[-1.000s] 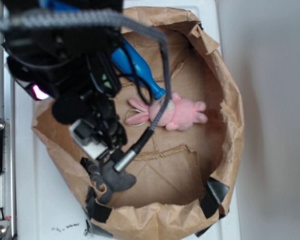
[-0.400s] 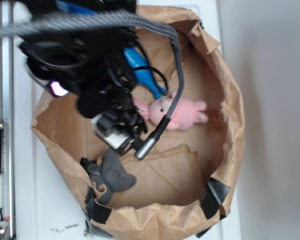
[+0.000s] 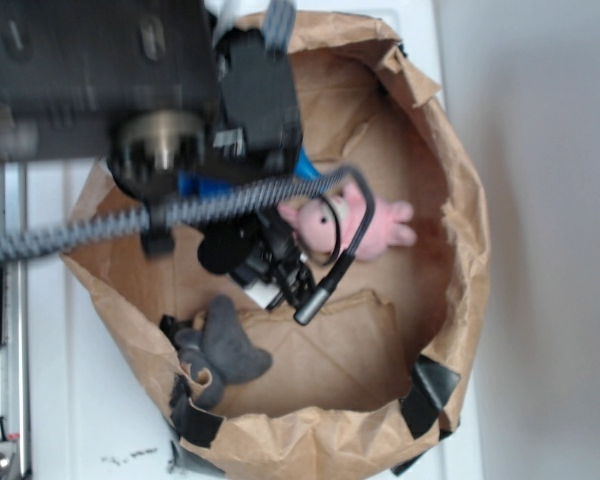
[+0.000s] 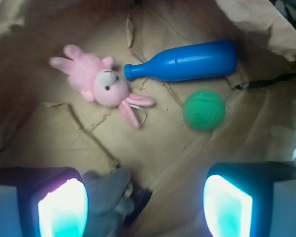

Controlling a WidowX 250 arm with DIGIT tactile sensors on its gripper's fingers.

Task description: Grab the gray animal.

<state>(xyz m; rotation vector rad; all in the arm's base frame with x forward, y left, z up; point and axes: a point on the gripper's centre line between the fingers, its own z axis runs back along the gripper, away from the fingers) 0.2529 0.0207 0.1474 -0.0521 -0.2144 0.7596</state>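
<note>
Gripper (image 4: 145,207) pointing down, jaws wide apart, empty

The black robot arm (image 3: 180,110) has swung right and up, off the small dark-gray plush animal (image 3: 220,350) (now fully uncovered), and hides more of the pink plush bunny (image 3: 355,225).

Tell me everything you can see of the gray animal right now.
The gray animal is a small dark-gray plush toy, soft and floppy, with flat fin-like limbs spread out. It lies slumped on the brown paper floor of the bag, near the lower-left wall, close to a black tape patch. In the wrist view it shows low in the frame, beside one finger of the open pincer, partly hidden. Nothing grips it; the pink bunny lies apart from it.
</note>
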